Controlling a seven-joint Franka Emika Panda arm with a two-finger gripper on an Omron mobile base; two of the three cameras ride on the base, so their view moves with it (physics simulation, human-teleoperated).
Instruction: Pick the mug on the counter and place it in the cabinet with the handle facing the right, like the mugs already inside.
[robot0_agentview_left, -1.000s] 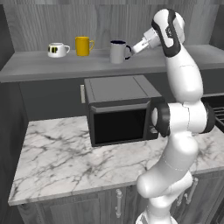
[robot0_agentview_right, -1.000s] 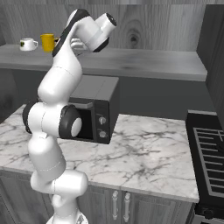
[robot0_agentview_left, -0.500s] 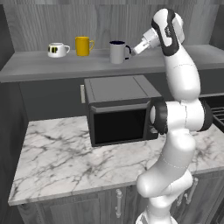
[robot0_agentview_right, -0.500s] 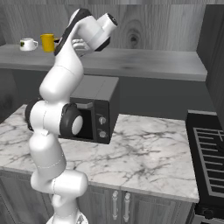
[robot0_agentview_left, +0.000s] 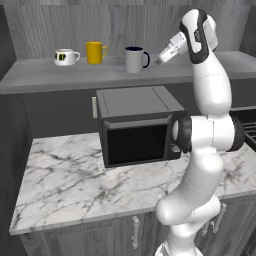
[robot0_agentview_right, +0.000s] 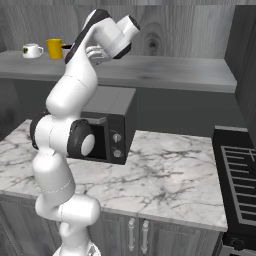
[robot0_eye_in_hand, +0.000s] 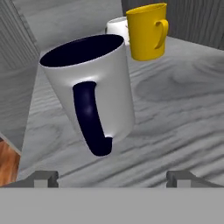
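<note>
Left to right along the cabinet (robot0_agentview_left: 30, 80) shelf in the left base view: squat white cup (robot0_agentview_left: 65, 57), yellow mug (robot0_agentview_left: 95, 52), then the mug (robot0_agentview_left: 134, 60), standing upright on the shelf board with its dark handle out toward 3 o'clock, matching the handles of the two beside it. Just beyond that handle, at the mug's 3 o'clock, the gripper (robot0_agentview_left: 159, 61), clear of the mug and pointing back at it along the shelf.

From the hand view: mug (robot0_eye_in_hand: 94, 94) dead ahead, at 12 o'clock, handle facing straight down the line of approach, yellow mug (robot0_eye_in_hand: 147, 30) behind at about 1 o'clock. Fingertips (robot0_eye_in_hand: 43, 177) spread wide at the bottom corners, nothing between them, holding nothing.

So the relation that matters: mug on the gripper's own axis, handle end nearest, tall axis vertical to the shelf though tilted on screen by the roll of the hand. Judged from this, placing looks done and handle direction right; any pull-away best taken straight back toward 3 o'clock, away from the handle. Below, microwave (robot0_agentview_left: 136, 125) on the marble surface (robot0_agentview_left: 60, 175).
</note>
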